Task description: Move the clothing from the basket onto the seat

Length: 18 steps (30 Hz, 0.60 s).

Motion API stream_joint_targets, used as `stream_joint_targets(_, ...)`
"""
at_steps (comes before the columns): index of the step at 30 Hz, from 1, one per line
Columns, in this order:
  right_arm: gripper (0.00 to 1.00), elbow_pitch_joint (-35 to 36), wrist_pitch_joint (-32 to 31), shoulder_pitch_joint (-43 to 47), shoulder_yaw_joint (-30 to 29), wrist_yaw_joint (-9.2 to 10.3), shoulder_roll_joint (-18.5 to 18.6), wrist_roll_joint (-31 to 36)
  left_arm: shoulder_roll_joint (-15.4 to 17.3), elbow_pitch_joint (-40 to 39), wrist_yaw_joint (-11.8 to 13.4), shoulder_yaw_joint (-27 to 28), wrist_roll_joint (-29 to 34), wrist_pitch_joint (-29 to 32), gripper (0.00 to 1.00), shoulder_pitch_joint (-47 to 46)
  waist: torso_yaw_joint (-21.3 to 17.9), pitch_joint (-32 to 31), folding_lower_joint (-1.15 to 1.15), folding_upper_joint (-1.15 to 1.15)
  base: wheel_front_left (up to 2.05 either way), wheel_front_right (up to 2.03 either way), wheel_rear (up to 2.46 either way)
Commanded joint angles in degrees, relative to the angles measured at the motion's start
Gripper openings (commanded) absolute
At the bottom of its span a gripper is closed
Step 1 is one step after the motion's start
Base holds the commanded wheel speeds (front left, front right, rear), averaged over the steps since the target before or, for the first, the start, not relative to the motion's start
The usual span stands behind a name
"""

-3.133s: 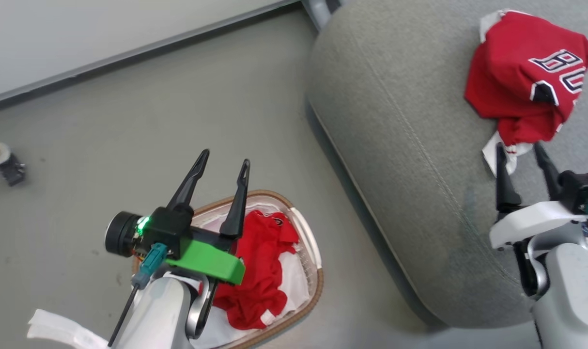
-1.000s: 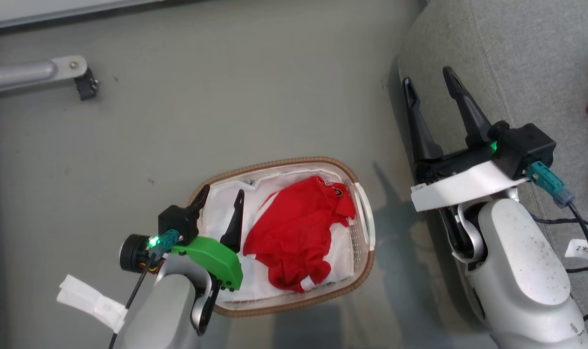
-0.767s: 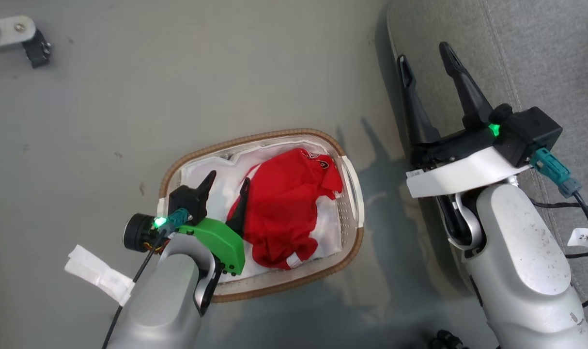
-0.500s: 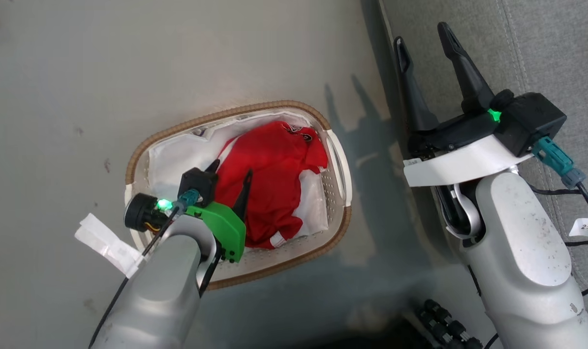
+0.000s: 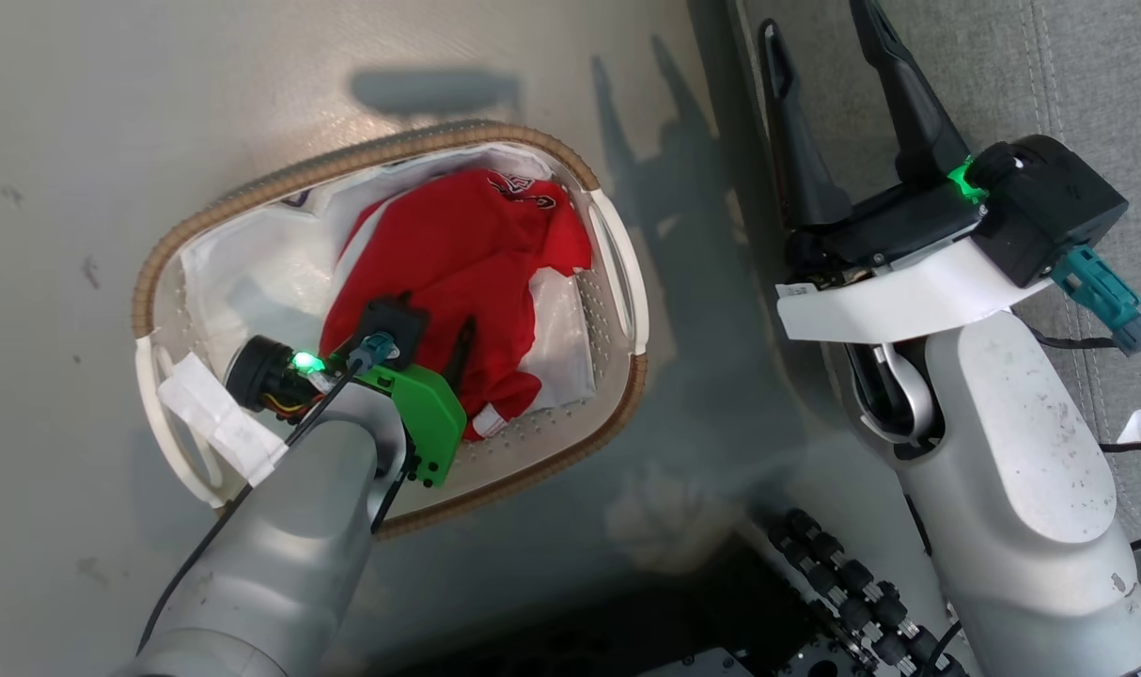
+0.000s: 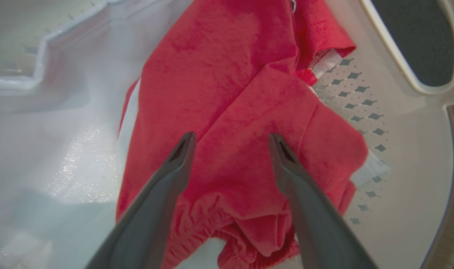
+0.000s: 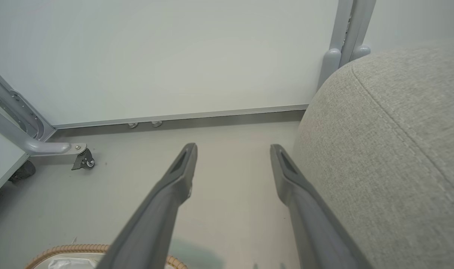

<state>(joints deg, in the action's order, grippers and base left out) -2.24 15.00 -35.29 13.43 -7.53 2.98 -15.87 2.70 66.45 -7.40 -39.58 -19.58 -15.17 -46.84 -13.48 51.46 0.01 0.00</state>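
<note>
Picking step: my left gripper hangs wide open over the clothing in the basket. My right gripper waits open beside the seat. Next I should lower and pinch a fold.

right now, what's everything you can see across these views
clothing: one, red with white trim, bunched in the basket
basket: one, white with brown rim, on the floor
liner sheet: one, white, lining the basket
seat: one, grey, right of the basket
floor: one, grey, under everything
caster leg: one, grey metal, by the wall
left gripper: one, dark fingers, open over the clothing
right gripper: one, dark fingers, open beside the seat
</note>
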Motion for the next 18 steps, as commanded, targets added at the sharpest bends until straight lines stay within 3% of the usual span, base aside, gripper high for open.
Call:
stream_joint_targets(1,1.0,0.3,0.24,-0.82,0.23,0.08,-0.04,-0.22,0.37,0.82,-0.14,-0.52,-0.29,0.05,1.0,-1.48,-1.28,1.8,-0.01,0.0,0.0,0.0,0.0)
stream_joint_targets(15,1.0,0.58,0.24,-1.13,0.77,0.08,-0.01,-0.12,0.79,6.23,-0.15,-8.25,-1.41,4.6,1.0,-5.16,-1.75,2.86,-0.01,0.0,0.0,0.0,0.0)
stream_joint_targets(16,1.0,0.5,0.24,-1.13,0.83,0.08,-0.01,-0.12,0.76,6.31,-0.15,-8.78,-1.97,5.23,0.56,-4.8,-1.71,2.75,-0.01,0.0,0.0,0.0,0.0)
stream_joint_targets(17,1.0,0.42,0.24,-1.15,0.83,0.08,-0.01,-0.13,0.74,6.35,-0.15,-9.11,-2.59,5.63,0.0,-4.6,-1.67,2.66,-0.01,0.0,0.0,0.0,0.0)
stream_joint_targets(18,1.0,0.32,0.24,-1.18,0.82,0.08,0.0,-0.15,0.73,6.44,-0.15,-9.2,-3.55,6.3,0.0,-4.28,-1.58,2.5,-0.01,0.0,0.0,0.0,0.0)
